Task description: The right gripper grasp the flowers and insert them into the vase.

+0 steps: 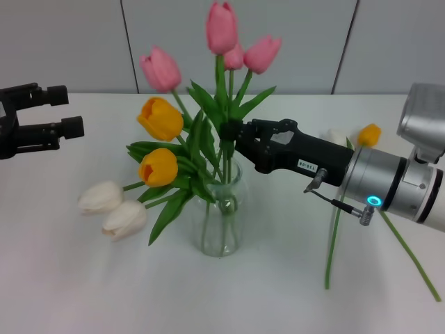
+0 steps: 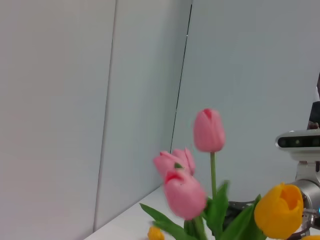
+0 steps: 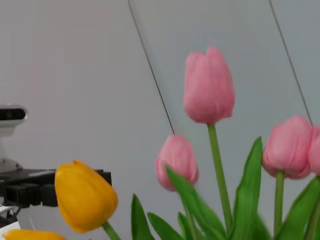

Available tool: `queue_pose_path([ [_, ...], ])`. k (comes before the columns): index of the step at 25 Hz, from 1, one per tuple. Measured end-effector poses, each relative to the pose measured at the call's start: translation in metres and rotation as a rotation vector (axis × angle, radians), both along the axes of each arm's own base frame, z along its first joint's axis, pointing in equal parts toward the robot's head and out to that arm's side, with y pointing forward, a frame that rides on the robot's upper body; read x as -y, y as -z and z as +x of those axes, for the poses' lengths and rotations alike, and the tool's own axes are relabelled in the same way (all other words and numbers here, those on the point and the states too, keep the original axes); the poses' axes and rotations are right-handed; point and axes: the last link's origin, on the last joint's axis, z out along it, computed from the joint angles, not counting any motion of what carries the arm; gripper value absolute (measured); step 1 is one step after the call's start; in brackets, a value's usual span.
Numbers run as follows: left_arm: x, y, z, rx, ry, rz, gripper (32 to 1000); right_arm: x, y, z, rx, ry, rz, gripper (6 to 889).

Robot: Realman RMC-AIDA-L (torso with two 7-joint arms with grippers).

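Observation:
The clear glass vase (image 1: 222, 223) stands mid-table, filled with big pink, orange and white tulips. My right gripper (image 1: 233, 139) reaches in from the right just above the vase's mouth. It is shut on the green stem of a tall pink flower (image 1: 221, 28) whose lower end is inside the vase. Leaves partly hide the fingertips. That pink head also shows in the wrist views (image 2: 208, 131) (image 3: 208, 86). Two more slim flowers, a white bud (image 1: 336, 136) and an orange bud (image 1: 369, 133), lie on the table behind the right arm. Their stems (image 1: 332, 243) run toward the front.
My left gripper (image 1: 66, 111) hangs open at the far left above the table, away from the vase, and appears again in the right wrist view (image 3: 30, 192). Two large white tulip heads (image 1: 115, 209) droop left of the vase. The orange heads (image 1: 160, 118) lean left.

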Motion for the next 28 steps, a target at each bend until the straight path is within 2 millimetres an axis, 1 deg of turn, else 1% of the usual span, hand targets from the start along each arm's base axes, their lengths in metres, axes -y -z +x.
queue_pose_path([
  [6, 0.000, 0.001, 0.000, -0.002, -0.001, -0.002, 830, 0.001, -0.002, -0.001, -0.010, -0.013, 0.003, 162],
  [10, 0.000, 0.001, -0.001, -0.002, -0.001, -0.002, 830, 0.005, -0.003, 0.004, -0.019, -0.006, 0.000, 202],
  [13, 0.001, 0.000, -0.002, -0.002, -0.004, 0.000, 830, 0.008, -0.006, 0.006, -0.032, -0.008, -0.001, 436],
  [20, 0.006, -0.003, -0.008, 0.000, -0.023, 0.008, 830, 0.022, -0.020, 0.013, -0.085, -0.052, 0.003, 718],
  [24, 0.009, -0.007, -0.011, 0.010, -0.032, 0.021, 830, 0.033, -0.032, 0.023, -0.114, -0.062, 0.016, 868],
  [28, 0.010, -0.006, -0.012, 0.013, -0.035, 0.020, 830, 0.049, -0.051, 0.041, -0.127, -0.072, 0.062, 872],
])
